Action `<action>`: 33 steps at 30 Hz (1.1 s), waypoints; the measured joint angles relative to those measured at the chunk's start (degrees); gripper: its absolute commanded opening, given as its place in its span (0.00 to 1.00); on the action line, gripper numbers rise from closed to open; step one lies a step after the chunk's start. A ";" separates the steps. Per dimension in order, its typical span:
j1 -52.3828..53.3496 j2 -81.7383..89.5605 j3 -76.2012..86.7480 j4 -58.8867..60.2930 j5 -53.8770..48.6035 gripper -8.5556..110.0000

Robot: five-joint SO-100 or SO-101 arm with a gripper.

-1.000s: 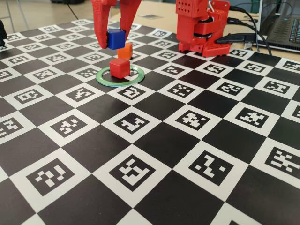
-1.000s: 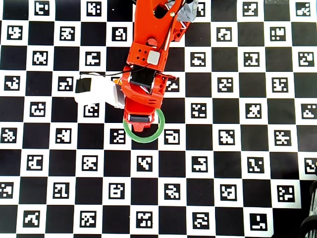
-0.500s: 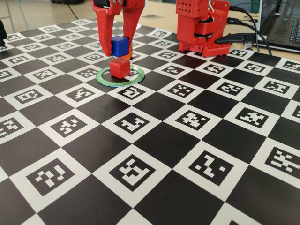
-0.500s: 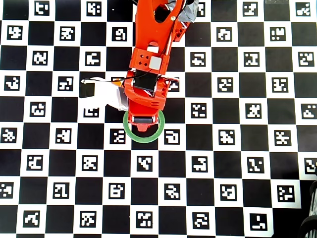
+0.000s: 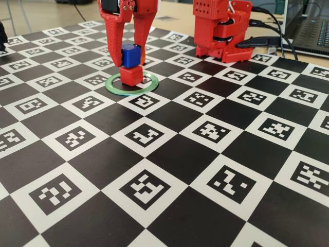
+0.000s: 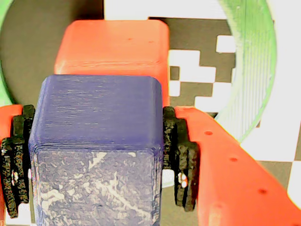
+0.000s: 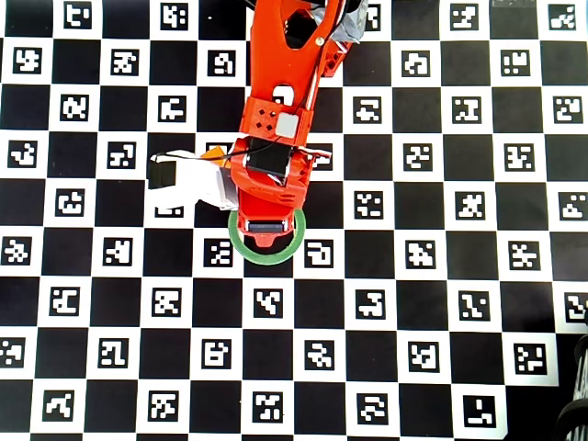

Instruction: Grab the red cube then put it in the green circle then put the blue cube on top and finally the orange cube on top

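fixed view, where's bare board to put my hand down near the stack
Free: the checkered marker board in front of the pale-green flat ring and to its right. Crowded: inside the ring, where the red gripper holds the small blue plastic cube on the red cube.

Red cube [image 5: 130,76]: small, solid, rounded edges. It sits flat and upright on the board inside the green circle [image 5: 117,89], near the ring's middle. In the wrist view its top face [image 6: 113,47] shows beyond the blue one.

Green circle: thin, flat, pale-green ring lying on the board, open in the middle; the overhead view shows only its lower arc [image 7: 266,256].

Blue cube [image 5: 131,55]: deep blue, same size, upright, directly above the red cube and roughly aligned with it, resting on it or just clear of it; contact cannot be confirmed.

Orange cube: only a small sliver shows in the overhead view [image 7: 217,153].
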 measured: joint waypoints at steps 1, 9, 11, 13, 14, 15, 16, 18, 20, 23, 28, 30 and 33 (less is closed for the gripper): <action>0.00 0.00 0.00 0.00 0.00 0.17; 0.00 0.00 0.00 0.00 0.00 0.17; 0.00 0.00 0.00 0.00 0.00 0.17; 0.00 0.00 0.09 0.00 -0.44 0.17; 0.00 0.00 0.35 0.00 -0.62 0.17; 0.00 0.00 0.53 0.00 -0.79 0.17; 0.00 0.00 0.62 0.00 -0.97 0.17; 0.00 0.00 0.70 0.00 -1.14 0.18; 0.00 0.00 0.70 0.00 -1.14 0.21; 0.00 0.00 0.70 0.00 -2.02 0.26; 0.00 0.00 0.70 0.00 -2.02 0.36; 0.00 0.00 0.70 0.00 -2.02 0.37; 0.00 0.00 0.88 0.09 -2.02 0.40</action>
